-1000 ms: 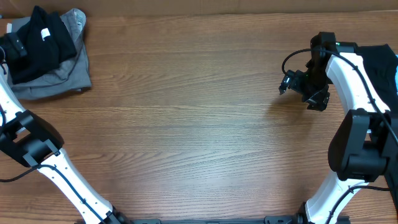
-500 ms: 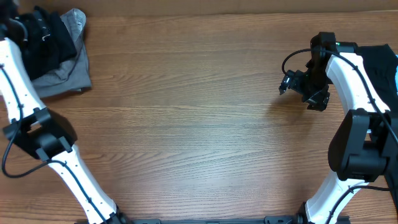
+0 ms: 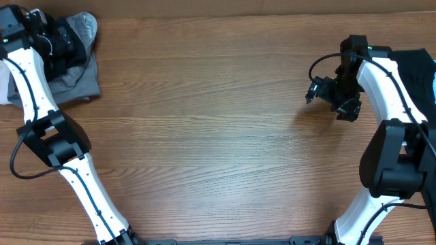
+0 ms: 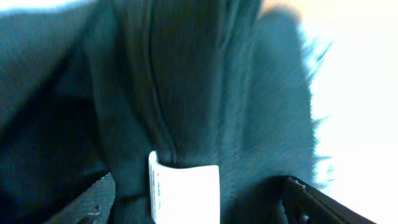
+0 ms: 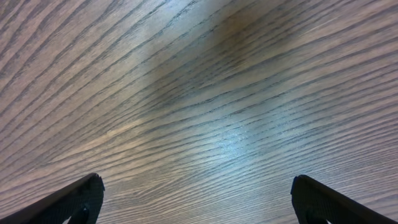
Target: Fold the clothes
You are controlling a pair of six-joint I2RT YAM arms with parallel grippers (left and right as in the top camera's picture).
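Well, L gripper sits spread around black garment w/ white tag, atop grey shirt. R gripper, well apart from grey shirt, spread over table.

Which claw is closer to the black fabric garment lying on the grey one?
Left. The left claw is right over the black fabric garment, its white tag between the fingers; the right claw hangs above bare wooden table at the opposite side.

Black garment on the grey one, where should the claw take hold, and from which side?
Come straight down and pinch the raised fold above the white tag; the black garment lies bunched on the grey garment, so that ridge stands proud.
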